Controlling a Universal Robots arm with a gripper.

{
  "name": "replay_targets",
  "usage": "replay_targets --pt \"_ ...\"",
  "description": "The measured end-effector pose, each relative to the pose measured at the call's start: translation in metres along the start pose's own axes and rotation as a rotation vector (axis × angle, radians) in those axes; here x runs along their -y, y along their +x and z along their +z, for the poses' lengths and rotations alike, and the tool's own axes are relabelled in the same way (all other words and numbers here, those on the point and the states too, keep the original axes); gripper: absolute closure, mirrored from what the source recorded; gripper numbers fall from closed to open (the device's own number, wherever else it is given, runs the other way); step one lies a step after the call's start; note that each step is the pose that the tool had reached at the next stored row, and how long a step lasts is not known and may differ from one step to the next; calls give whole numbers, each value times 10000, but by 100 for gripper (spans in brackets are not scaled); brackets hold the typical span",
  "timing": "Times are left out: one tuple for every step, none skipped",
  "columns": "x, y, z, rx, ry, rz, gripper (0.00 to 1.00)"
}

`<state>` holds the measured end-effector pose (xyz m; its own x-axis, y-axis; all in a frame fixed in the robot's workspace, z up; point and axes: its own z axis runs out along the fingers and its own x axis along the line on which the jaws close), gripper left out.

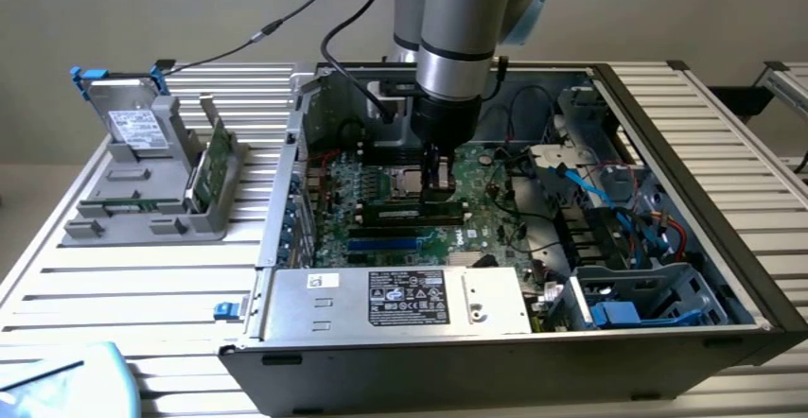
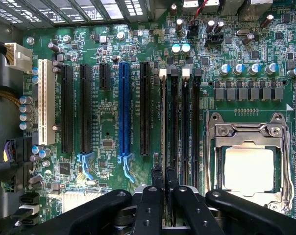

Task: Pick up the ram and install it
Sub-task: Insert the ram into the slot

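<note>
- One stick matters here: the ram [image 2: 162,122] stands edge-up in the memory slot closest to the blue expansion slot [image 2: 124,112] on the motherboard [image 2: 105,128].
- To seat it well, I judge the push should go straight down, with the stick kept square to its slot and the white end latch [image 2: 162,73] free to click home.
- The gripper [image 2: 164,172] has its fingers drawn nearly together, pinching what looks like the ram's near end, close beside the processor socket [image 2: 248,166].
</note>
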<state>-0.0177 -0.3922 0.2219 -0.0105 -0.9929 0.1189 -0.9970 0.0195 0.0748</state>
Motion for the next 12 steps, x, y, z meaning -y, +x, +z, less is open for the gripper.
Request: replay_targets --pt "0 0 0 0 -2 1 86" --pt "-1 0 0 0 -4 1 84" --pt "-1 0 0 1 -4 2 78" --pt "-1 0 0 0 -1 2 78" --pt "-1 0 0 0 0 2 72" --pt "0 0 0 0 0 1 66" --pt "0 0 0 0 0 0 66" --pt "0 0 0 0 0 0 66" --pt "0 0 0 0 0 0 60" --pt "0 0 0 0 0 0 60" --pt "0 0 0 0 0 0 60" --pt "0 0 0 0 0 0 60"
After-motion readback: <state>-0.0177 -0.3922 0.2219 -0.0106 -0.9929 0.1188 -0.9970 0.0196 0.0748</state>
